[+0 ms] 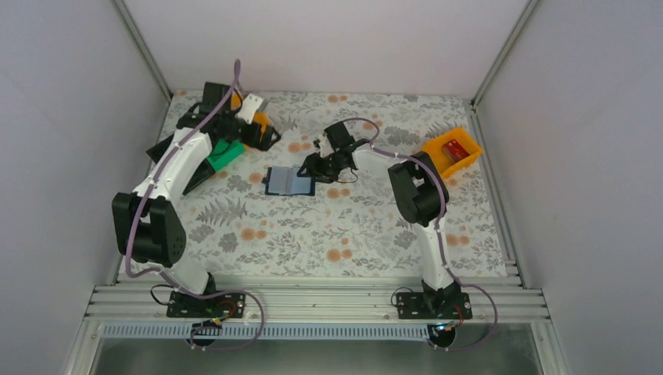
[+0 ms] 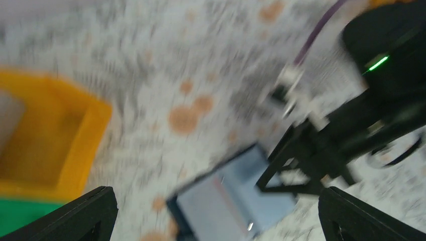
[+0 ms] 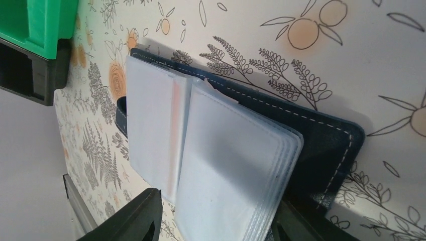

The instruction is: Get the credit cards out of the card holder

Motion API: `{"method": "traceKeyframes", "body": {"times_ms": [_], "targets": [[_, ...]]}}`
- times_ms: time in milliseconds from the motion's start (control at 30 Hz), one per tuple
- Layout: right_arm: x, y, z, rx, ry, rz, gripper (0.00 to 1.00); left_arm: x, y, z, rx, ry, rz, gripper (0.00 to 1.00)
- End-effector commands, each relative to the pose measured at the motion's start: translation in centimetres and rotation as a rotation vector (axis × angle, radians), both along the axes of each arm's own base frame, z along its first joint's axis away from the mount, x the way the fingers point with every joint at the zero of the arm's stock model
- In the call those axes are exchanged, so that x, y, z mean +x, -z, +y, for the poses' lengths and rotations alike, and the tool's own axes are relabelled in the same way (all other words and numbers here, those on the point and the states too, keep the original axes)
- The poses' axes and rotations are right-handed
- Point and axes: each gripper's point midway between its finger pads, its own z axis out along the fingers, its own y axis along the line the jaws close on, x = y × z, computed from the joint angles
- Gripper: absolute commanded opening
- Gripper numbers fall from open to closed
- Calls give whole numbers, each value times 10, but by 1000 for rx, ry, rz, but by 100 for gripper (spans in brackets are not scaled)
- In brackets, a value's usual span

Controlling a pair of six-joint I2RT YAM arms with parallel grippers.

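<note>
The open card holder [image 1: 289, 182] is pictured at mid-frame, long axis left to right, its credit cards [image 3: 176, 100] sleeved inside. The nearer right fingers [image 3: 140, 216] are set half-open astride its right-hand edge, their grip impossible to tell. The left fingers [image 2: 90, 213] are spread wide and empty at upper left.

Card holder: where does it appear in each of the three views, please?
Top external: card holder, near the picture's middle.
Left wrist: lower middle, blurred.
Right wrist: fills the centre.
Shared landmark: green bin, to its left in all three.
</note>
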Motion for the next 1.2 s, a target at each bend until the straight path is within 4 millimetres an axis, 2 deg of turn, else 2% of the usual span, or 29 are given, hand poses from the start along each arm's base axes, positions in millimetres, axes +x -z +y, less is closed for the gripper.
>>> {"method": "traceKeyframes", "body": {"times_ms": [0, 33, 167, 267, 367, 467, 633, 833, 967, 1067, 1167], "targets": [[-7, -6, -2, -70, 14, -27, 57, -18, 93, 37, 178, -103, 200, 100], [-8, -8, -2, -74, 15, -28, 57, -28, 120, 38, 190, -99, 258, 100], [-9, -5, -4, -107, 26, -33, 60, -44, 180, 42, 219, -94, 358, 100], [-12, -1, -6, -140, 32, -35, 61, -58, 212, 35, 196, -62, 444, 98], [-16, 4, -2, -149, 26, -25, 62, -67, 229, 30, 190, -37, 487, 98], [-20, 7, 8, -115, 6, -3, 63, -73, 239, 24, 158, -10, 523, 97], [-21, -14, 30, 39, -9, 21, 63, -79, 251, 19, 134, 14, 560, 93], [-12, -23, 46, 116, -17, 22, 60, -81, 260, 19, 134, 14, 580, 82], [-12, -10, 47, 95, -12, 44, 58, -79, 251, 14, 107, 33, 563, 75], [-9, 11, 34, -13, 28, 50, 57, -76, 240, 12, 95, 40, 529, 75], [-6, 21, 21, -91, 64, 28, 53, -75, 232, 9, 80, 54, 512, 74]]}}
